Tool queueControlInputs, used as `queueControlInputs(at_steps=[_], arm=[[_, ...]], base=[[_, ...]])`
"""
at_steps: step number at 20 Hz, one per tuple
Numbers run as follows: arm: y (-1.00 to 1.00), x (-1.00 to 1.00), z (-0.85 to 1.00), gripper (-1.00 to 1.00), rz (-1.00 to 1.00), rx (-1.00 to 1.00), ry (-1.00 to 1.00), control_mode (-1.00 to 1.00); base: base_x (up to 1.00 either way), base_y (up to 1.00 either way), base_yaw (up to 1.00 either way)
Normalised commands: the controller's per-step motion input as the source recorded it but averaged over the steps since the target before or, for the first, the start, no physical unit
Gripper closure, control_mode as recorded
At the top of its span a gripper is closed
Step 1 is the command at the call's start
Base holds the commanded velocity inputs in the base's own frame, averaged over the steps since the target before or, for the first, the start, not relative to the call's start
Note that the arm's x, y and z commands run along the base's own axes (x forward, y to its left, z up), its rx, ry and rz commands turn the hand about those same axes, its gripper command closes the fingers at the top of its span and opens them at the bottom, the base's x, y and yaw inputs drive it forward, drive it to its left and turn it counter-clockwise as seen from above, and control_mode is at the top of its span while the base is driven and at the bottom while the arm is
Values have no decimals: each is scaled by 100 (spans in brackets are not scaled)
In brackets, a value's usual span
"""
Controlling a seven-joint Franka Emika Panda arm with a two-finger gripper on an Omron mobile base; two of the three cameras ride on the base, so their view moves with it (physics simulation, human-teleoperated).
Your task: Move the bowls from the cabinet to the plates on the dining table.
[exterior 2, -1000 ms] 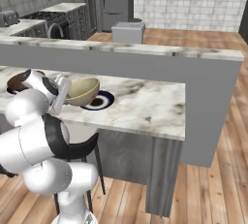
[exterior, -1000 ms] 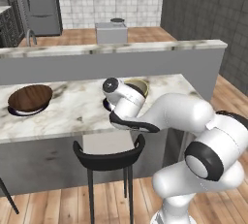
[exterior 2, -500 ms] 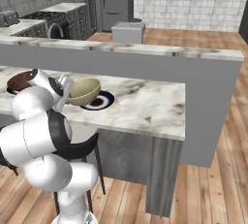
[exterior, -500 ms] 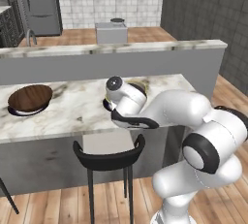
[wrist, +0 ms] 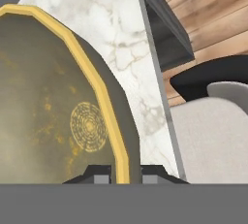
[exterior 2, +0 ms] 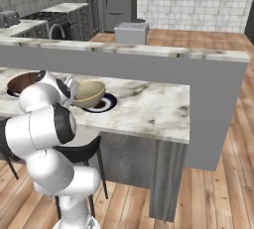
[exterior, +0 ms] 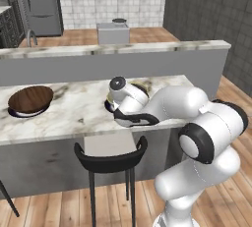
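Observation:
My gripper [wrist: 121,172] is shut on the rim of the tan bowl [wrist: 58,116], one fingertip inside the yellow edge and one outside. In the right base view the gripper [exterior 2: 73,90] holds that tan bowl [exterior 2: 89,93] slightly tilted over a navy-rimmed plate [exterior 2: 108,103] on the dining table [exterior 2: 149,109]; whether bowl and plate touch I cannot tell. From the left base view the hand hides most of the bowl [exterior: 141,86]. The dark wooden bowl [exterior: 30,98] sits on another plate [exterior: 15,113] farther left. Dark kitchen cabinets are in view in the background.
A black stool [exterior: 110,158] stands under the table edge just below the hand, also seen as a stool [wrist: 213,80] in the hand view. The grey raised back ledge [exterior: 113,50] runs behind the plates. Bare marble [exterior 2: 158,101] lies right of the tan bowl.
The arm's elbow has swung a little and the hand has shifted slightly, while the tan bowl stays gripped over the plate in almost the same spot.

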Motion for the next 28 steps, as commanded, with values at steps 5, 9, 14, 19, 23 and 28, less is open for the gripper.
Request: queueControlInputs(at_steps=[5,9,14,19,23,28], arm=[[-9,30,-8,100,2,0,2,-100],[-3,22,-10,100,3,0,3,-100],[0,14,-12,100,4,0,2,-100],[0,15,-8,100,4,0,3,-100],[-1,16,-3,100,4,0,1,-100],[-2,14,-1,100,3,0,0,-100]], base=[[0,0,0],[0,0,0],[0,0,0],[0,0,0],[0,0,0],[0,0,0]])
